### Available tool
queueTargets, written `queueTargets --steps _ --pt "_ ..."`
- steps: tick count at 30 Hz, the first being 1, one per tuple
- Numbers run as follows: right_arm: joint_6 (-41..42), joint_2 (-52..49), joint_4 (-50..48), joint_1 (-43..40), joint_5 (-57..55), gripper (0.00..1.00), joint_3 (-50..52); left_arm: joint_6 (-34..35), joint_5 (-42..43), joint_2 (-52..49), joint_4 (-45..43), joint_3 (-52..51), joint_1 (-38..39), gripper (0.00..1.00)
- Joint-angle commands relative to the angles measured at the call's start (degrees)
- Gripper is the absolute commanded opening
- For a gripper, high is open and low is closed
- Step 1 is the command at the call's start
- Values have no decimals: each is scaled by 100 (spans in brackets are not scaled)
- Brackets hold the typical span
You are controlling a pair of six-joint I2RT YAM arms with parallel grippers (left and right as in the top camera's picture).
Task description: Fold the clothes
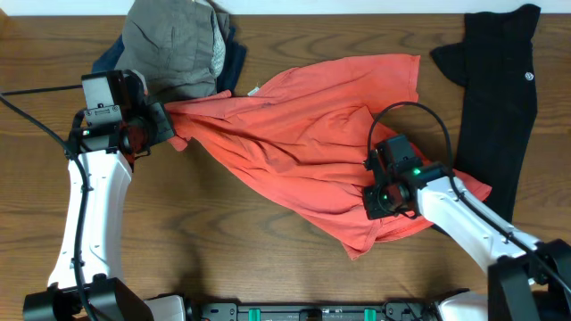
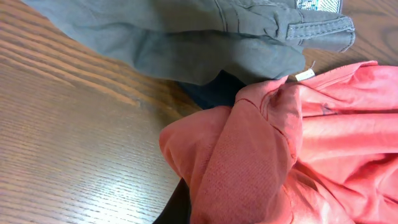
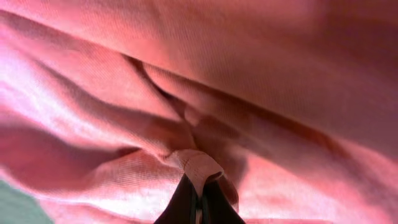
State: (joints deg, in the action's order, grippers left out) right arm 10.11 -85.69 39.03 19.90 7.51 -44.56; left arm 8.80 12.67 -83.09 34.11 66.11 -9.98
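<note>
Right jaws: closed. In the right wrist view the two dark fingertips [image 3: 179, 206] met on a narrow hemmed fold of the coral-red T-shirt [image 1: 303, 152], which filled the rest of that view in soft creases.

Left jaws: largely buried in cloth. A bunched corner of the same T-shirt was gathered into them and drawn out in tight pleats, so they read as clamped on it. Only a dark sliver of the mechanism showed beneath the bunch in the left wrist view.

Between the two holds the T-shirt lay unfolded and rumpled on the wooden surface [image 1: 268, 267]. It ran diagonally from the left hold at the upper left to the right hold at the lower right, with a broad panel spreading toward the far edge. A small white label [image 2: 305, 74] sat at its upper seam.

Just beyond the left hold a grey-khaki garment [image 1: 174, 49] lay heaped over a navy piece [image 1: 235, 55], and its lower edge touched the T-shirt. A black shirt [image 1: 500, 98] lay stretched along the right side, its edge under the T-shirt's lower right corner. Those two touched.

The white left arm [image 1: 94, 214] reached in from the near left and the right arm [image 1: 473, 218] from the near right.
</note>
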Motion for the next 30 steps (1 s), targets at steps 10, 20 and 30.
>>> queueTargets --steps 10,20,30 --pt "-568 1307 1196 -1749 -302 1 -3381 -17 -74 1818 -186 573 -24 6" --pt "-1051 1316 1327 -3080 -291 1 -5796 616 28 2922 -1419 619 -24 6" --pt "-1478 1320 2365 -3681 46 1 -7119 693 1051 2861 -726 2203 -24 6"
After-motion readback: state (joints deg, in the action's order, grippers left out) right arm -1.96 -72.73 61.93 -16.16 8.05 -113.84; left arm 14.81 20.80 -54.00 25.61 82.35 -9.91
